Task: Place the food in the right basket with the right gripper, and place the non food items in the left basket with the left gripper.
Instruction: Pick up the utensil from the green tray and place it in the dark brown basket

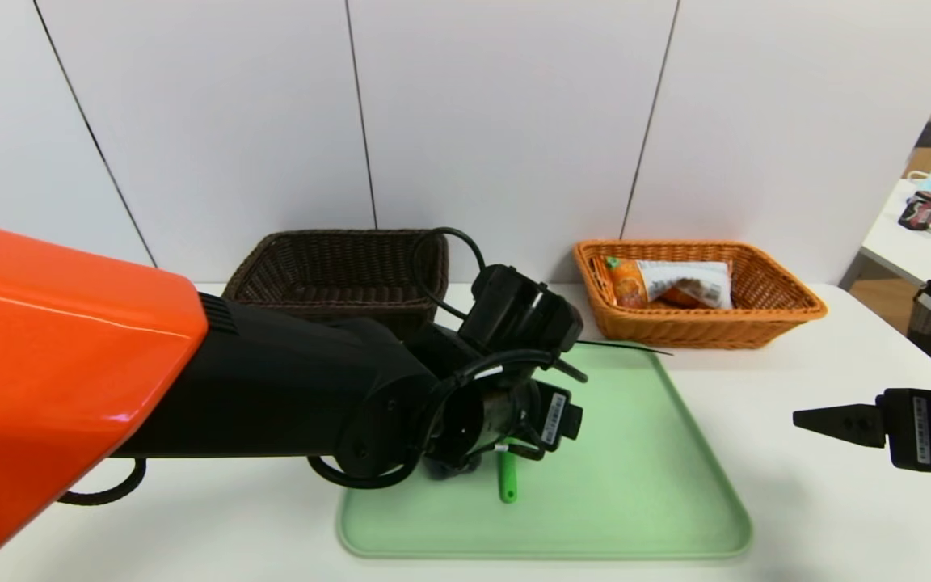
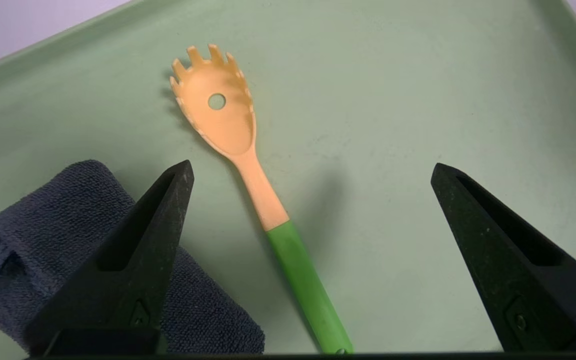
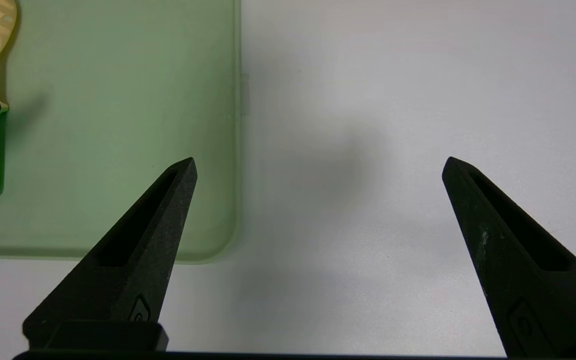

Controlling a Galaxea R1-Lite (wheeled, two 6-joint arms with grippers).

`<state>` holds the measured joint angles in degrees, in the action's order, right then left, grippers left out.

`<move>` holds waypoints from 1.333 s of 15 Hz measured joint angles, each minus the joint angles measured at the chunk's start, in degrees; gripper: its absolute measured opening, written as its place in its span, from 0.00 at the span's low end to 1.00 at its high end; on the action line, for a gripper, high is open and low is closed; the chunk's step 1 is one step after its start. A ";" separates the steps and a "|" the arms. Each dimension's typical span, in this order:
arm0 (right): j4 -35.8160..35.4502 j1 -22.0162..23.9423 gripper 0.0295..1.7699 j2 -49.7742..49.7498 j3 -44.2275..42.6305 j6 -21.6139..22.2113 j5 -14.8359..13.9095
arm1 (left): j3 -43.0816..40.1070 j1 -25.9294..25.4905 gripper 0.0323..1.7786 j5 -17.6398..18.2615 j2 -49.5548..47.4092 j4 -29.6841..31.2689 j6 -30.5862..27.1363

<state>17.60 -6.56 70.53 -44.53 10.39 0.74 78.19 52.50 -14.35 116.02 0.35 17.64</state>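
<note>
Dark brown basket (image 1: 336, 271) standing empty at table's left rear. You are hovering left gripper (image 2: 310, 172) over green tray (image 1: 635, 453), jaws spread wide, holding nothing. Grey rolled cloth (image 2: 68, 235): soft, pinch mid-roll. Pasta spoon (image 2: 248, 165): light, stiff, slippery; take green handle. Snack bag (image 1: 671, 283) lying in orange basket (image 1: 789, 311). Right gripper (image 3: 318, 165) idling over table, jaws wide, empty.
</note>
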 joint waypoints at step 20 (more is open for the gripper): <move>0.04 -1.16 0.96 -0.41 1.78 0.28 0.05 | 20.68 1.62 0.95 -1.33 6.74 -30.22 12.75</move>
<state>17.64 -7.72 70.12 -42.75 10.67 0.79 98.87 54.13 -15.68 122.76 -29.87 30.39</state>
